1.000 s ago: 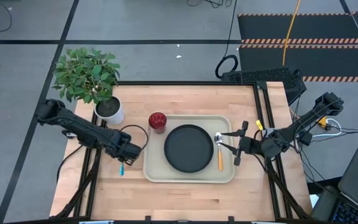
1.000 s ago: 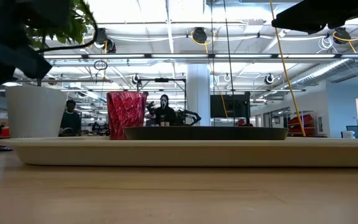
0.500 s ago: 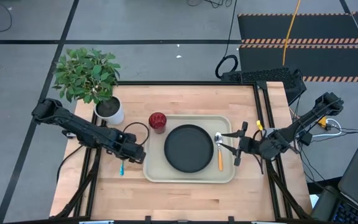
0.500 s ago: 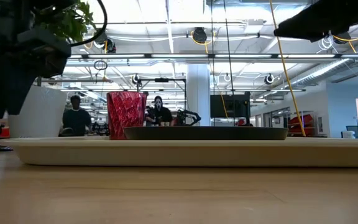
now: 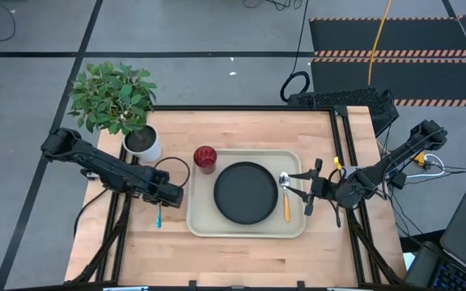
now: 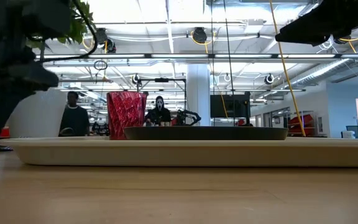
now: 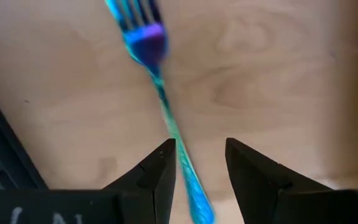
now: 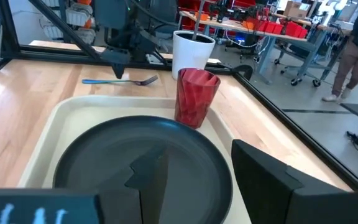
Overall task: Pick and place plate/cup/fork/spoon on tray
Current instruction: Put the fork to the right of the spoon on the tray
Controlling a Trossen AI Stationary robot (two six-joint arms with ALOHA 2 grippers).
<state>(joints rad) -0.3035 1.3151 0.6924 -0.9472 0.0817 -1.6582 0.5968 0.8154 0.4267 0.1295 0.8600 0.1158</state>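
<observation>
While one fork [image 5: 158, 217] lies off-tray [image 5: 196, 226], one plate [image 5: 245, 192]

Bare wood is lying open along the table [image 5: 241, 129] strip beyond the tray [image 5: 196, 222], and along the near edge. The fork [image 5: 158, 217] is lying on a narrow strip of wood just beside the tray's left rim; the left gripper [image 7: 197, 168] is hanging over it, fingers spread to either side of the handle. The white pot [image 5: 142, 145] with its plant is crowding the far left corner. The cup [image 5: 205, 158] is standing in the tray's far left corner, near the plate [image 5: 245, 192]. The right gripper [image 5: 310, 187] is hovering open over the tray's right rim, beside the spoon [image 5: 285, 198].
</observation>
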